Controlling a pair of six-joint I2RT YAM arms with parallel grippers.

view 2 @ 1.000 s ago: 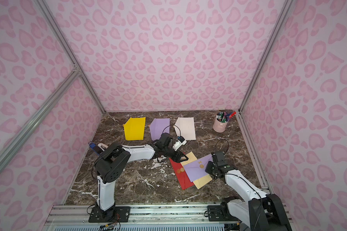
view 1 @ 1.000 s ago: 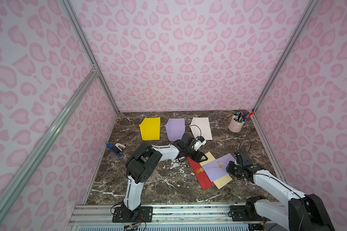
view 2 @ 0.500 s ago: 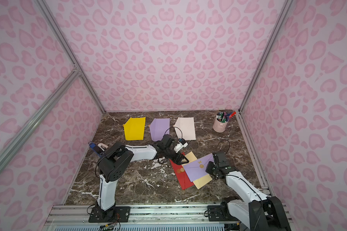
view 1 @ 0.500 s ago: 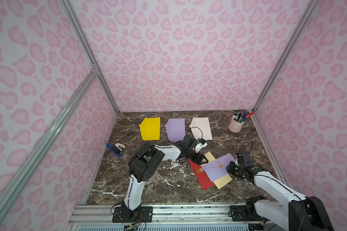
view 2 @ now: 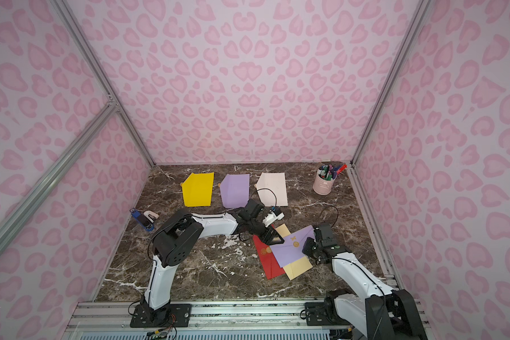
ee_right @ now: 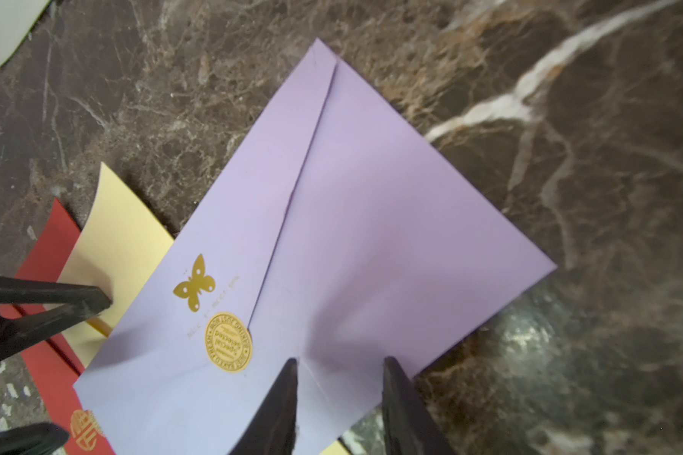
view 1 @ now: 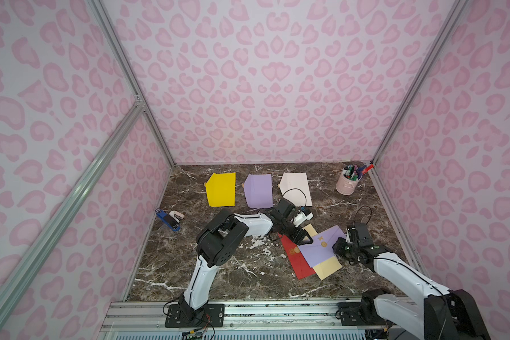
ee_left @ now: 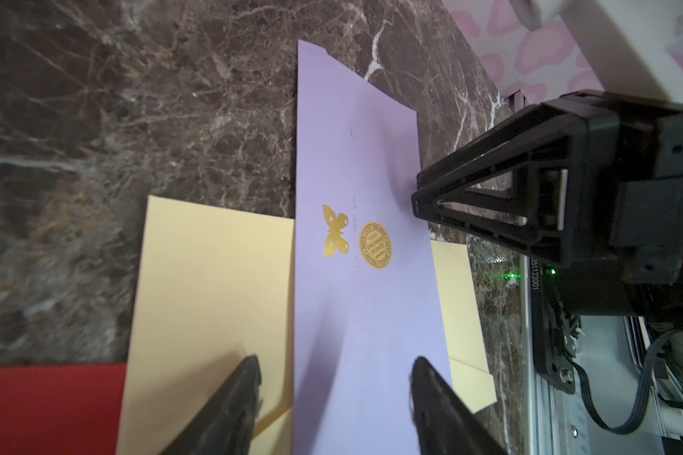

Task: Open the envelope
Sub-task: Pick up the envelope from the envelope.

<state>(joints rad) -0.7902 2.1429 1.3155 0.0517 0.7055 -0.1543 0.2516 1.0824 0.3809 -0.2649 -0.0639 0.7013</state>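
Straight ahead of the left hand [ee_left: 334, 394], the right hand [ee_right: 340, 394] blocks the way, facing it across the lilac envelope [view 1: 321, 247]. Only that flat sheet lies between them. The cream envelope [view 1: 327, 266] and red envelope [view 1: 295, 259] under it lie flat too and stop nothing. Behind the left hand, a row of three envelopes [view 1: 258, 191] lies near. From both hands toward the rail [view 1: 248, 312], open table [view 1: 218, 273] gives passing room. Outside the right hand the side wall [view 1: 424, 220] stands near; the pen cup [view 1: 347, 185] is well apart.
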